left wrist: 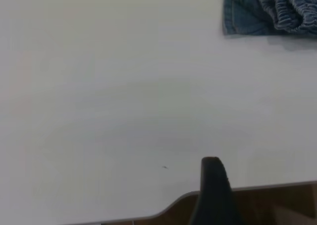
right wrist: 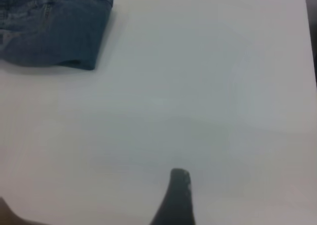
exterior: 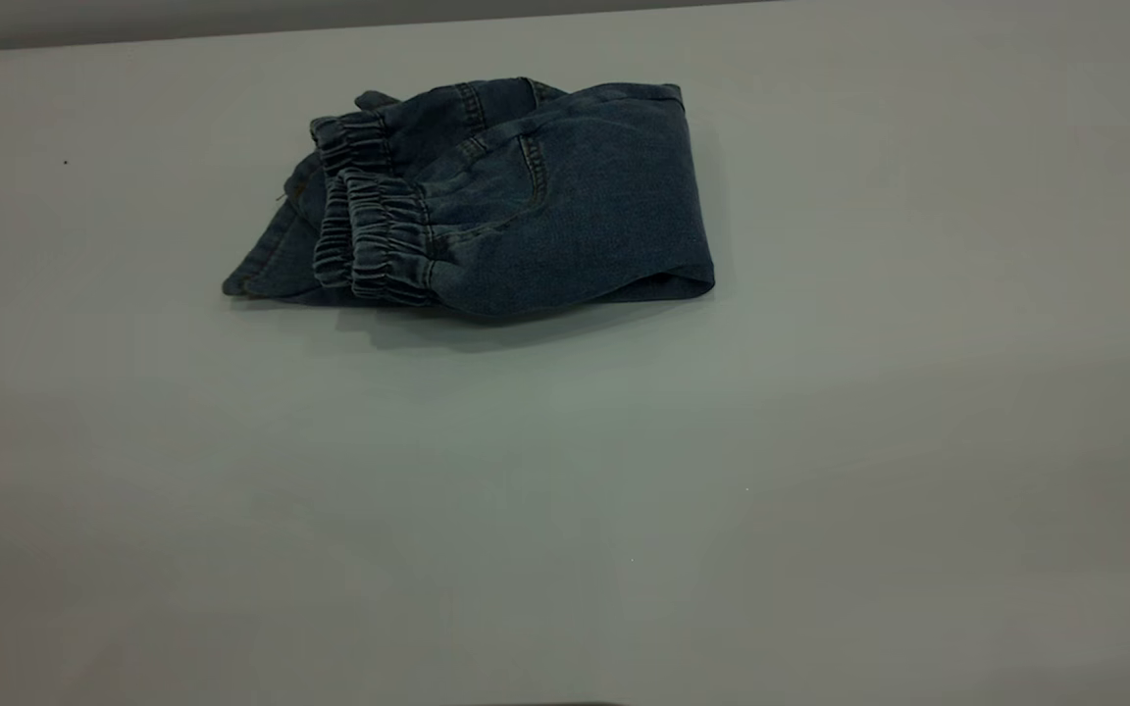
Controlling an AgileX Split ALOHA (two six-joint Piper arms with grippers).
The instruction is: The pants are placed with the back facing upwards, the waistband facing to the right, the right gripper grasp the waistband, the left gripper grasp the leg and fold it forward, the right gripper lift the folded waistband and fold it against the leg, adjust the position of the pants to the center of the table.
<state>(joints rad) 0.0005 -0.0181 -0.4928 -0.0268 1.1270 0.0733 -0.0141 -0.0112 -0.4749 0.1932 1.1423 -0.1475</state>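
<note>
The pants (exterior: 487, 196) lay folded in a compact bundle on the bench (exterior: 565, 490), sitting toward the far side of it and a touch left of the middle in the exterior view. And look at that bundle: the gathered elastic waistband (exterior: 374, 230) had been brought over onto the left part of the stack, its ruffled edge facing left, with a smooth rounded fold of denim (exterior: 614, 216) forming the right end. A back pocket seam (exterior: 526, 162) showed on top, and a flat bit of leg hem (exterior: 266, 260) poked out from under the waistband at the lower left corner. No print was visible on any of the cloth that faced up.

Nothing touched the pants. In the exterior view neither arm appeared at all.

From the left wrist view, the left end effector (left wrist: 214, 185) showed only as one dark fingertip hanging near the bench's edge, well apart from the pants, whose waistband corner sat far across the surface. How wide it stood open could not be told from that single tip, and it had hold of nothing that could be seen.

Over on the right wrist view, same story: the right end effector (right wrist: 177, 195) showed as one dark finger above bare bench, well clear of the folded end of the pants. Its opening could not be told either.
</note>
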